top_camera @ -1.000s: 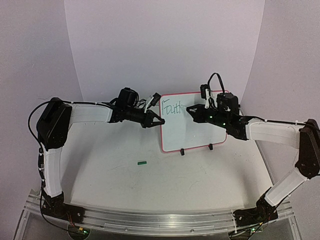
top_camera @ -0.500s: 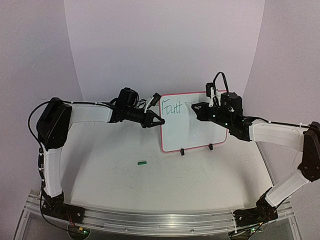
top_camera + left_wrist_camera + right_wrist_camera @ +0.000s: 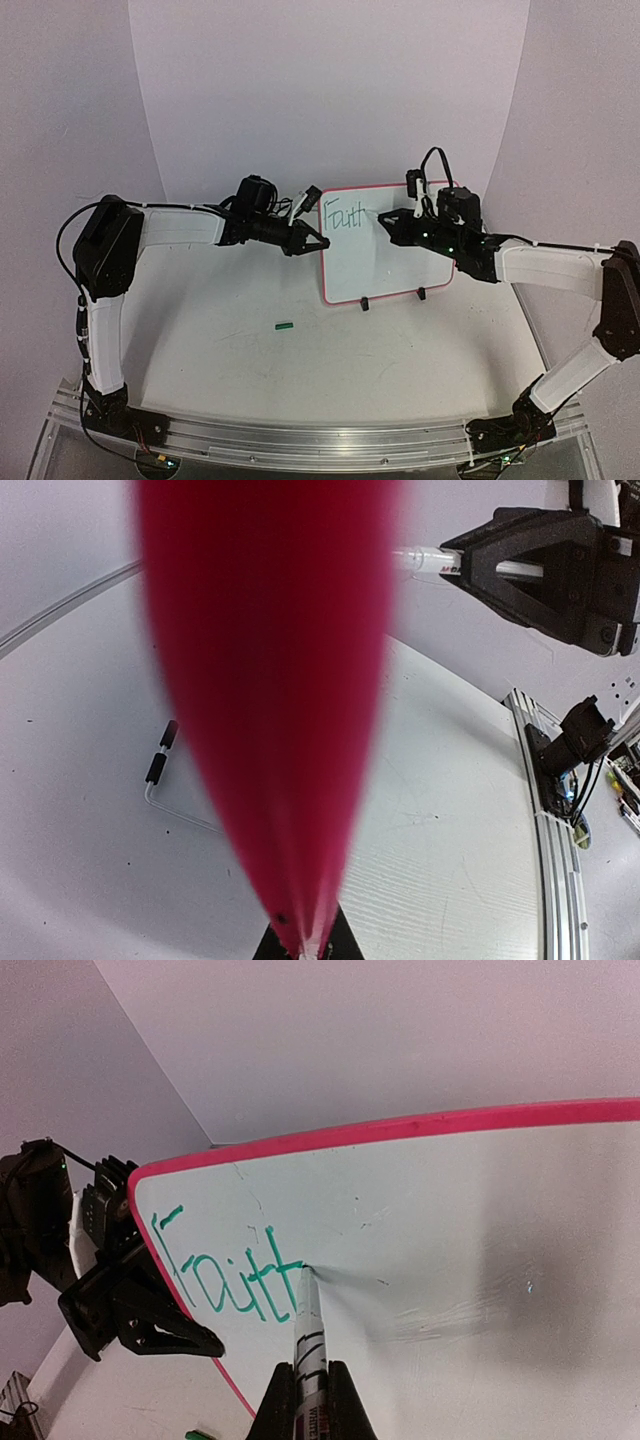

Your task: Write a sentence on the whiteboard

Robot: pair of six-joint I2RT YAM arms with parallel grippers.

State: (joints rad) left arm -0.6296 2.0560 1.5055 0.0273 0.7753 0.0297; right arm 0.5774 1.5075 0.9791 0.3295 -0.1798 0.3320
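The whiteboard (image 3: pixel 392 262), white with a red-pink rim, stands upright on two black feet at the table's middle back. My left gripper (image 3: pixel 316 243) is shut on its left rim, which fills the left wrist view as a blurred red band (image 3: pixel 270 680) between the jaws (image 3: pixel 305 942). My right gripper (image 3: pixel 384 220) is shut on a white marker (image 3: pixel 308 1325). The marker's tip touches the board (image 3: pixel 480 1220) at the end of the crossbar of the last letter. The sentence (image 3: pixel 235 1275) is green lettering reading "Faitt" in the board's top left corner (image 3: pixel 345 217).
A small green marker cap (image 3: pixel 284 325) lies on the table in front of the board's left side. An aluminium rail (image 3: pixel 300 440) carries both arm bases along the near edge. A curved white backdrop rises behind the board.
My right gripper drew back up and to the right with the marker, then returned a little left to the board beside the last letter. The left arm and the board have stayed still.
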